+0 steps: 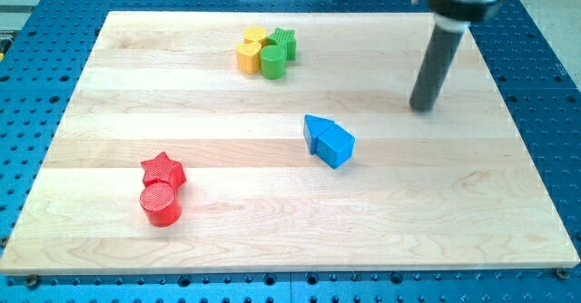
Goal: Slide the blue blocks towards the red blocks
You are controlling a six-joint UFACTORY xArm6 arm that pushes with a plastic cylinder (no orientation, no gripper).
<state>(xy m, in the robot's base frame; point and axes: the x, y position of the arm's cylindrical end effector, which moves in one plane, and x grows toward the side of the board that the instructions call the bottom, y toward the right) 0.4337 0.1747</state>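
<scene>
My tip [422,108] up-right of the touching blue blocks [328,141], red blocks [162,188] near the board's [454,230] bottom-left edge; no pincer.

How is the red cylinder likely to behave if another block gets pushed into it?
The red cylinder stands on its flat end and looks squat, so it would probably slide rather than tip or roll. It touches the red star, so a shove from the view's right may move both. The wooden board looks smooth, likely offering little resistance.

two blue blocks [328,141], two red blocks [162,189], two yellow blocks [251,51], two green blocks [277,53]
</scene>
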